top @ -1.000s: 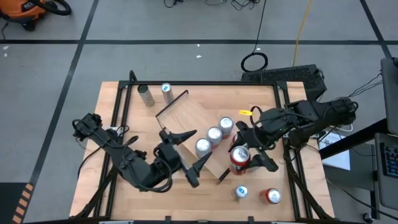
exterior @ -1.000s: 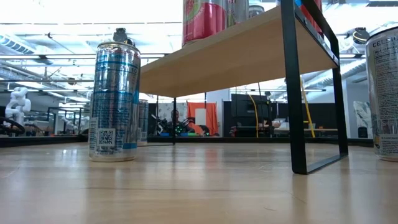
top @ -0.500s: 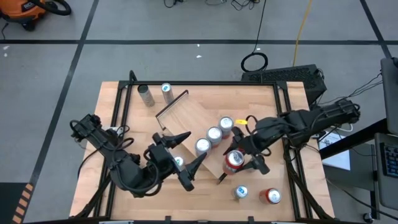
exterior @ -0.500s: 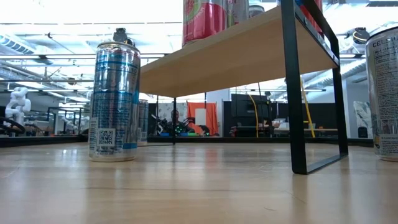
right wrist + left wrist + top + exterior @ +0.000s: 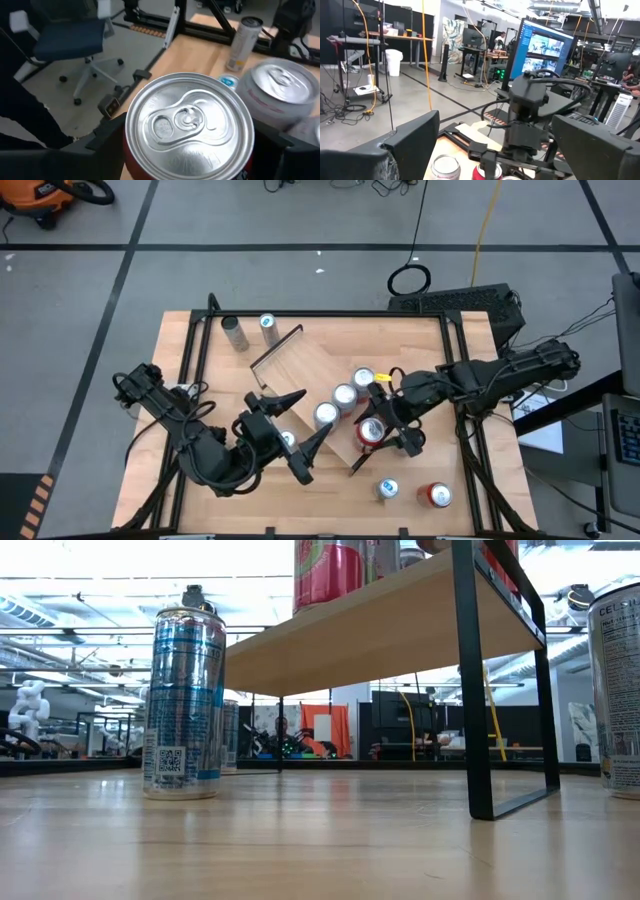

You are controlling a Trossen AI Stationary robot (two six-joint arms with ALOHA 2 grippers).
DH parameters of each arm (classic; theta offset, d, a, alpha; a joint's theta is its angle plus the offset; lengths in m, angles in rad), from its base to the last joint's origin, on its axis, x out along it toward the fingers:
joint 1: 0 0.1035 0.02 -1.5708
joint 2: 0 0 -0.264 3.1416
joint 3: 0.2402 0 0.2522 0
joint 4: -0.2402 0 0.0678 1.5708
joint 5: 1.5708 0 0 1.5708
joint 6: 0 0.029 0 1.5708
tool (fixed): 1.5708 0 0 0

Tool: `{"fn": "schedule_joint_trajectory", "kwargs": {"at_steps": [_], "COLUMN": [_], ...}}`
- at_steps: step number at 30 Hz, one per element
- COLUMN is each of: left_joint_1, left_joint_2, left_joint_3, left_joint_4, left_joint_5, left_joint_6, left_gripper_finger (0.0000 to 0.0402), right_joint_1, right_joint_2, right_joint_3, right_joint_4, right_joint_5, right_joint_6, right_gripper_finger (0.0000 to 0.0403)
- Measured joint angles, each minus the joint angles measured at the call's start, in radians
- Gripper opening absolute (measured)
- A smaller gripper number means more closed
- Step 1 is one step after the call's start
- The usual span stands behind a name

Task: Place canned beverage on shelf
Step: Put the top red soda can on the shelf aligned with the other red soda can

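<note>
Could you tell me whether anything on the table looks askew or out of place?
The light-wood shelf with black end rails sits diagonally across the wooden tabletop rather than square to its edges. All the cans in view stand upright, including the red can in the right gripper, and nothing looks spilled or damaged.

Shelf (image 5: 300, 370) and cans (image 5: 343, 396) on table (image 5: 180, 345)
</note>
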Motion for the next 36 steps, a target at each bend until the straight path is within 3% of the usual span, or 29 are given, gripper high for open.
{"fn": "schedule_joint_trajectory", "kwargs": {"at_steps": [36], "left_joint_1": [0.005], "left_joint_2": [0.0], "left_joint_3": [0.0], "left_joint_4": [0.0], "left_joint_5": [-0.016], "left_joint_6": [-0.007], "left_gripper_finger": [0.0387], "right_joint_1": [-0.06], "right_joint_2": [-0.003], "right_joint_3": [-0.033], "right_joint_4": [-0.054], "right_joint_5": [0.008], "right_joint_6": [-0.073], "right_gripper_finger": [0.0281]}}
